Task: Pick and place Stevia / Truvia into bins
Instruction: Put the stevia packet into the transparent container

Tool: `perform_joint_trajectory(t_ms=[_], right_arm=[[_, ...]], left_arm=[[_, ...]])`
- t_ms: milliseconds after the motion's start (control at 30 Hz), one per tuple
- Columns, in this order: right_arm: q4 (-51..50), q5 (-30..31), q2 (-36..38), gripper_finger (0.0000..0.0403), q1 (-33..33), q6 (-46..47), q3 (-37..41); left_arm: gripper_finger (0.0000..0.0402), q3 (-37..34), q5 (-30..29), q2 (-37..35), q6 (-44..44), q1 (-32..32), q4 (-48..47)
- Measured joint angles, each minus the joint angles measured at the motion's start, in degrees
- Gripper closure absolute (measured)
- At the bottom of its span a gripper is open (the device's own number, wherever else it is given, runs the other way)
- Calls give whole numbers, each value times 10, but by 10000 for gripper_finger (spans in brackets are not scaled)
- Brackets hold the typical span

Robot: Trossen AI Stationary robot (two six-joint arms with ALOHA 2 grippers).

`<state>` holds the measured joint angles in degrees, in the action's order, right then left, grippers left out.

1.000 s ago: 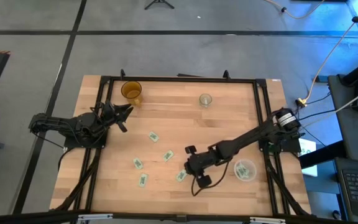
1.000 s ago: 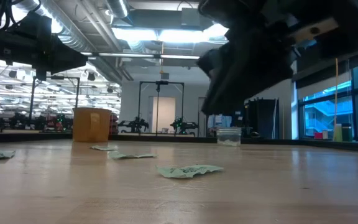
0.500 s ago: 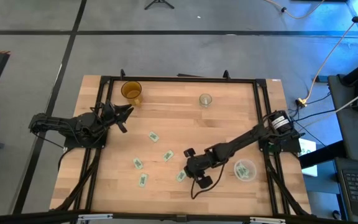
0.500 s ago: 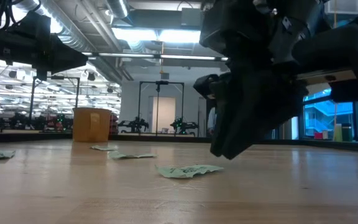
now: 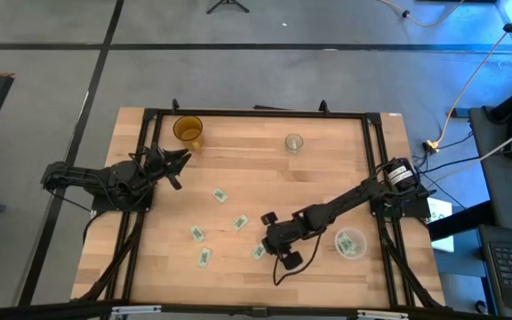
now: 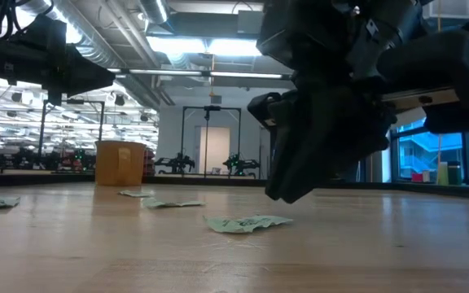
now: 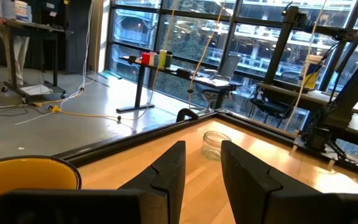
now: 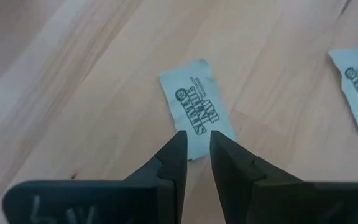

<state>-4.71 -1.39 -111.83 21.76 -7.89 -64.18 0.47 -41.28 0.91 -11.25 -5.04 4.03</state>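
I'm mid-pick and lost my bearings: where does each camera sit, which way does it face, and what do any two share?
High: overhead, straight down; table, both arms, packets, clear bin.
Low: tabletop height, facing the room; right arm looms over a packet.
Left wrist: on the waiting left arm, past its gripper toward yellow cup and windows.
Right wrist: looks down past right gripper at that packet.
Shared: low and right wrist show the same packet.

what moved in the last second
The right gripper came down, ending just over a Truvia packet with its jaws narrowly apart. It has not taken hold of anything. The left gripper, the other packets and the round bin stayed put.
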Motion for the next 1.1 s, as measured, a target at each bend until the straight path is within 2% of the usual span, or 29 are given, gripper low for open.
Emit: perform_joint_trajectory(t_ms=[700, 1100], right_arm=[[14, -4, -47, 330, -5, 17, -3], [12, -3, -48, 390, -5, 17, -2]], left_arm=[[304, 0, 1, 18, 0, 0, -1], [304, 0, 0, 46, 0, 0, 0]])
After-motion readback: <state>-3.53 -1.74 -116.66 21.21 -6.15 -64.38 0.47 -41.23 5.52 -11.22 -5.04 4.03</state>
